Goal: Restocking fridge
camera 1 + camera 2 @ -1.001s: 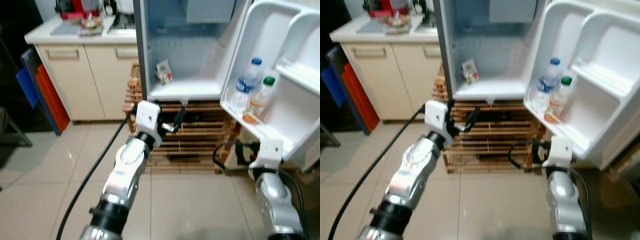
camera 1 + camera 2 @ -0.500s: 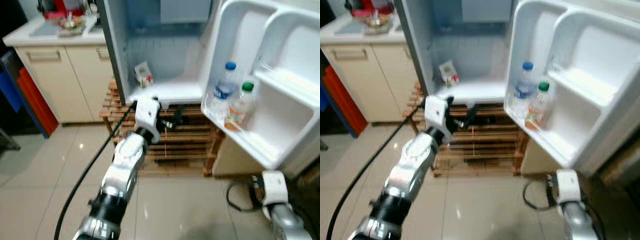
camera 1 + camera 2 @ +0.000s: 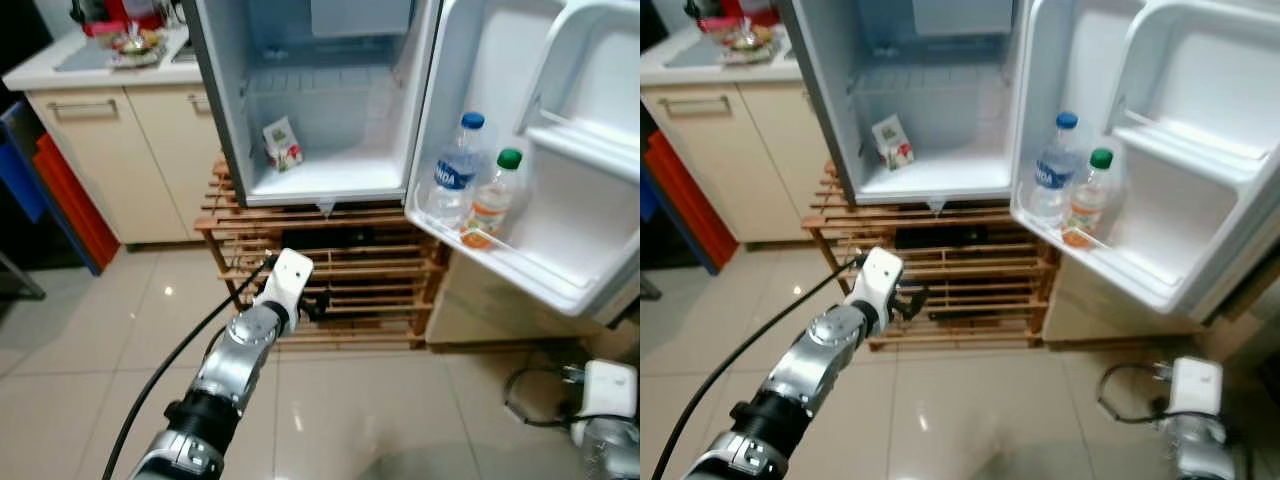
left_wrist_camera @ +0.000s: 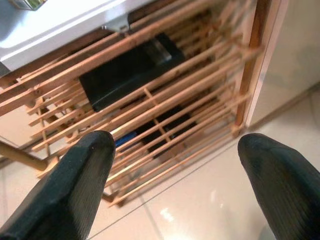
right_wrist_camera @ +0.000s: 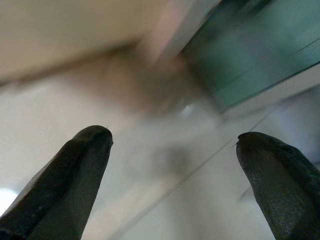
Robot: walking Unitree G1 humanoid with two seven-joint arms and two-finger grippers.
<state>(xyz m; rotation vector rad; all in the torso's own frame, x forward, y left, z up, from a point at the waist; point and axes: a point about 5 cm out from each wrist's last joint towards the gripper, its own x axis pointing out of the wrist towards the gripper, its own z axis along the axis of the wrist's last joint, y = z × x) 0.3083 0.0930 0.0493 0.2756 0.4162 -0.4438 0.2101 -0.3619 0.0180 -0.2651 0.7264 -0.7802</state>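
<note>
The small fridge [image 3: 330, 185] stands open on a slatted wooden stand [image 3: 370, 285]. A small carton [image 3: 281, 143] sits on its inner floor. The open door's [image 3: 560, 150] lower shelf holds a water bottle [image 3: 452, 175] and a green-capped orange bottle [image 3: 492, 198]. My left gripper [image 3: 318, 303] hangs low in front of the stand, open and empty; in the left wrist view its fingers [image 4: 75, 190] spread wide over the slats. My right arm's white wrist [image 3: 608, 388] is low at the right. The right gripper [image 5: 175, 185] is open over blurred floor.
A black box [image 4: 127, 70] lies inside the stand. Cream cabinets [image 3: 130, 160] with a cluttered counter [image 3: 115, 55] stand to the left, with blue and red boards [image 3: 55, 190] leaning beside them. A cable [image 3: 535, 410] loops from my right arm's wrist above the tiled floor.
The camera has shifted. Relative to the fridge, my left gripper has dropped from the fridge's bottom edge to the stand's lower slats. My right arm has sunk away from the door.
</note>
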